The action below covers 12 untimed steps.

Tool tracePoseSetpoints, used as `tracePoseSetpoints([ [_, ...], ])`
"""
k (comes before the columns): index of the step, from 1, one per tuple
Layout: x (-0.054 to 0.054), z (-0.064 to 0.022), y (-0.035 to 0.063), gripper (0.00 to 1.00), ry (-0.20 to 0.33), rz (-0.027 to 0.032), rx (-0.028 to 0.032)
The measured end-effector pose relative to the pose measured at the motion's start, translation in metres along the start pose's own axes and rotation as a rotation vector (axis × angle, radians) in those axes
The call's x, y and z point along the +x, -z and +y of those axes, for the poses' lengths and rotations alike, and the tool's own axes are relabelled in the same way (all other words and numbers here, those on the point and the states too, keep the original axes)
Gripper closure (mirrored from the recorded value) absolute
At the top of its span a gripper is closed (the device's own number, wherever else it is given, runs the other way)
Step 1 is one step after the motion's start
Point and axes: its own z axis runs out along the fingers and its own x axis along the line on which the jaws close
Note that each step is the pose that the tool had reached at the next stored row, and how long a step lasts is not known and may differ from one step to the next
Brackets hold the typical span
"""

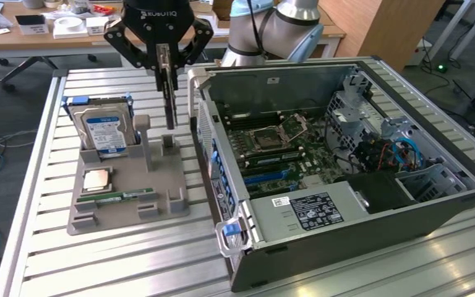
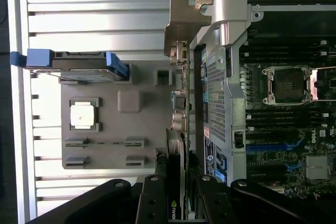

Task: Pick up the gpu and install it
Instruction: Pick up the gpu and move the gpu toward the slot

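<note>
My gripper (image 1: 165, 59) is shut on the gpu (image 1: 170, 99), a thin dark card that hangs edge-on and upright below the fingers. The card is lifted clear of the grey parts holder (image 1: 122, 204) and hovers between the holder and the side wall of the open computer case (image 1: 221, 154). In the wrist view the gpu (image 2: 179, 103) runs away from my gripper (image 2: 178, 184), with its metal end bracket (image 2: 181, 30) at the far end, just beside the case edge. The motherboard (image 1: 287, 148) lies exposed inside the case, with blue slots (image 2: 268, 148).
The holder carries a silver hard drive (image 1: 104, 130) standing upright, a square processor chip (image 1: 97, 179) and a green memory stick (image 1: 126, 195). The case's power supply (image 1: 312, 210) and drive cage (image 1: 361, 117) stand inside it. Desks with clutter stand behind the slatted metal table (image 1: 138, 260).
</note>
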Motion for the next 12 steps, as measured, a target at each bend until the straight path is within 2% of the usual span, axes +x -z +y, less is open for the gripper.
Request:
tracePoseSetpoints([
  [12,-0.023,0.0015,-0.0007,0.74,0.0,0.0,-0.0014],
])
